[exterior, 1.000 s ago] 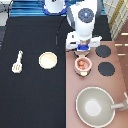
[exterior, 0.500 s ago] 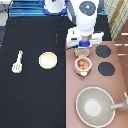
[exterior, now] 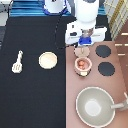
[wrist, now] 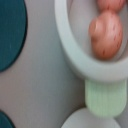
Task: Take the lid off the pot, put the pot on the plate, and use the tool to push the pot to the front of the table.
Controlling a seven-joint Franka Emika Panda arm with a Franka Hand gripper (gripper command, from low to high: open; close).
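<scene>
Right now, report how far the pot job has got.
Done: the lid is off; the pot sits open on the stove counter. In hand: the gripper is right above the lid. Left: the pot is not on the plate; the tool lies untouched on the table.

Hand (exterior: 84, 41) over lid (exterior: 81, 51) – off, beside open pot (exterior: 82, 64); plate (exterior: 48, 60), tool (exterior: 18, 61) on table (exterior: 30, 95).

Gripper (exterior: 85, 42) low over the stove counter (exterior: 118, 80), directly above lid (exterior: 81, 51) beside pot (exterior: 82, 65). Hemmed toward exterior view's right by 2 burners (exterior: 103, 52), toward its bottom by grey pan (exterior: 95, 106). Open table (exterior: 35, 95) around plate (exterior: 48, 60) and tool (exterior: 18, 61)
</scene>
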